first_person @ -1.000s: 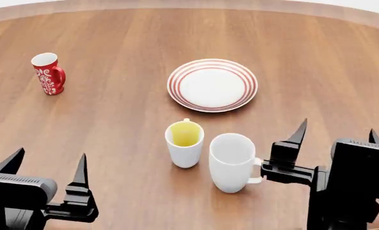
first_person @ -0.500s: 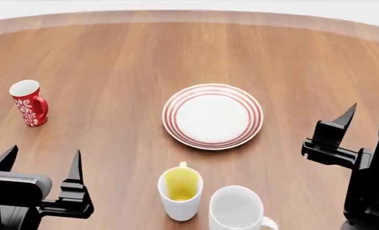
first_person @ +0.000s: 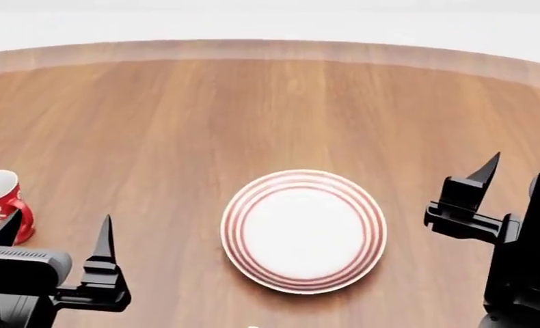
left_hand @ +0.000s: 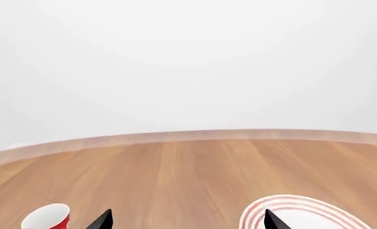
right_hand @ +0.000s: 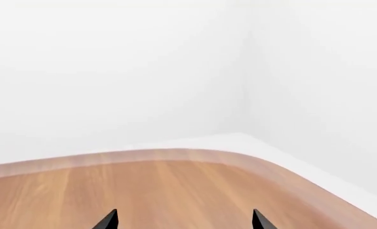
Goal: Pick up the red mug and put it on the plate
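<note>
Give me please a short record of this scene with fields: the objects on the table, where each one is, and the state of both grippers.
surface: wooden table
red mug: red mug with white pattern, upright, at the head view's left edge, partly hidden behind the left gripper's finger
plate: white plate with red rings, centre of the table, nothing on it
mug versus plate: apart, mug to the left of the plate
left gripper: left gripper open, holding nothing, near the mug
right gripper: right gripper open, holding nothing, right of the plate
task state: mug not yet picked up
</note>
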You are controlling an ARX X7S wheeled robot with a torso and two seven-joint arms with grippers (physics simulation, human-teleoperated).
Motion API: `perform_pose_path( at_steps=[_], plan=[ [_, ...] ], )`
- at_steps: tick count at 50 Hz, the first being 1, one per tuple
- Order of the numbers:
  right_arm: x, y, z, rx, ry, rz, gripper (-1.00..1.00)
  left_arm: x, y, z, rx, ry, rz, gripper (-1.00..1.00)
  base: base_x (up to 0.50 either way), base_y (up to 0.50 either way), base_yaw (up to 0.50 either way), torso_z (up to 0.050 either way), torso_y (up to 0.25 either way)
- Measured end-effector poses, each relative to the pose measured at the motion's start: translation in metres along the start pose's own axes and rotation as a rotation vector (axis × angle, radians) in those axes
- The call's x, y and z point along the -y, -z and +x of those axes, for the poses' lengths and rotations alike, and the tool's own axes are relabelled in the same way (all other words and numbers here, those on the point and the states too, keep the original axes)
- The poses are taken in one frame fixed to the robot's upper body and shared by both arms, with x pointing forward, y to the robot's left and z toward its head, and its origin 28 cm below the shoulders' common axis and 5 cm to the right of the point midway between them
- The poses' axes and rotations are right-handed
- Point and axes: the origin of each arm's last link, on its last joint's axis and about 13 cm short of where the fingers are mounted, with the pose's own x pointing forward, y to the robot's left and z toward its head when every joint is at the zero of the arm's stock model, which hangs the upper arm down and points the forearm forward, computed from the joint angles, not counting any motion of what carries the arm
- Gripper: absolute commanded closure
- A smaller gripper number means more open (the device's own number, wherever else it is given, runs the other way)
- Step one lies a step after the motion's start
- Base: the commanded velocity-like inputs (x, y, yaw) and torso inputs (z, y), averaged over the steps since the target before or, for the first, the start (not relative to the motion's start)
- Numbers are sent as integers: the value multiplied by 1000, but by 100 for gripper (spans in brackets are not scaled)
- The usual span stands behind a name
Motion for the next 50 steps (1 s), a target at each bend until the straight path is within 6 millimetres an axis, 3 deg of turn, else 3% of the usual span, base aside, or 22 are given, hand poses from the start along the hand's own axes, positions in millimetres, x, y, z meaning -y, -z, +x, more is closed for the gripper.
perform_pose_path(
  at_steps=[32,44,50],
  plan=[
    [-2,6,1,-20,-26,2,-100,0,4,1,-4,-7,-1,-100,498,0,0,0,1],
    [-4,8,1,-22,-36,4,-100,-1,6,2,-13,-18,-4,-100,0,0,0,0,1],
    [-4,10,1,-27,-42,0,-100,-8,9,6,-35,-128,-28,-100,0,0,0,0,0]
  ],
)
